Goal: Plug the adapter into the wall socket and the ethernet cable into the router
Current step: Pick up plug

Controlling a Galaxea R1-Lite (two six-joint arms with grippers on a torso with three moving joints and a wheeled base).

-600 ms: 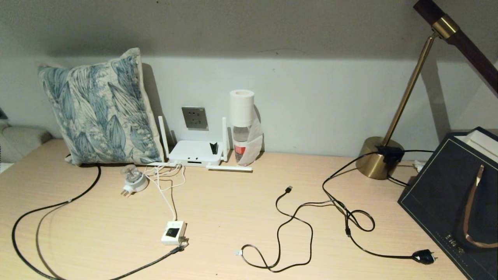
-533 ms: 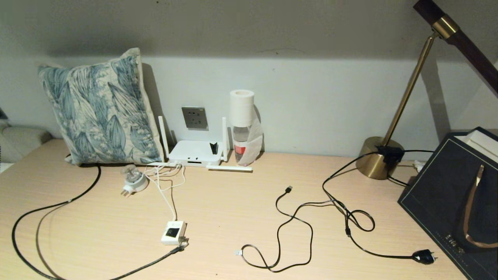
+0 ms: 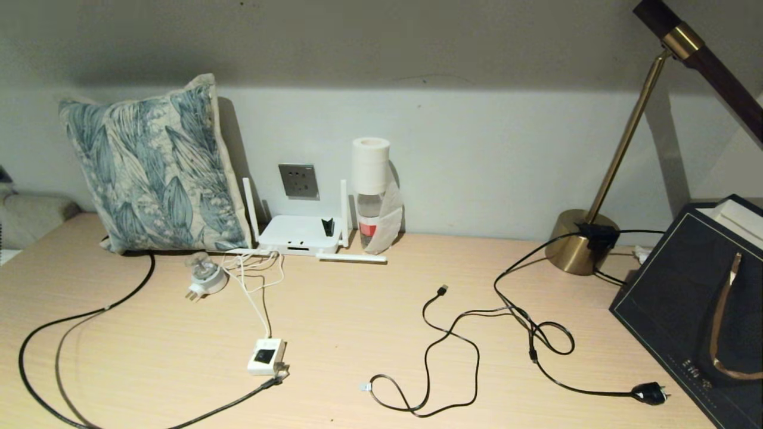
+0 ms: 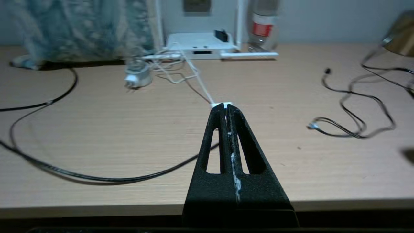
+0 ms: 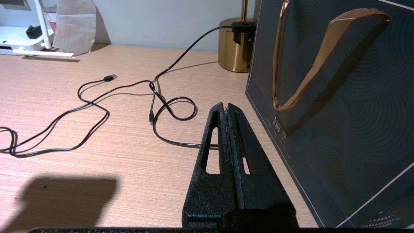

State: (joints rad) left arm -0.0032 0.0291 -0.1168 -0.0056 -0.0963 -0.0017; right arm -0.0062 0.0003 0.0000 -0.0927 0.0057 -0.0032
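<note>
The white adapter (image 3: 266,356) lies flat on the wooden table, black square up, and its thin white cord runs back toward the router (image 3: 298,234). The router sits against the wall below the grey wall socket (image 3: 298,180). The ethernet cable (image 3: 71,316) loops over the table's left side, and its clear connector (image 3: 279,376) lies beside the adapter. Neither gripper shows in the head view. My left gripper (image 4: 225,106) is shut and empty near the table's front edge; its tips hide most of the adapter (image 4: 223,104). My right gripper (image 5: 225,106) is shut and empty beside the bag.
A round whitish plug (image 3: 205,280) lies near the router. A black USB cable (image 3: 441,333) and the lamp's cord with its black plug (image 3: 650,393) sprawl at the right. A brass lamp (image 3: 581,241), a dark paper bag (image 3: 685,298), a leaf-patterned pillow (image 3: 149,167) and a bottle (image 3: 371,214) stand around.
</note>
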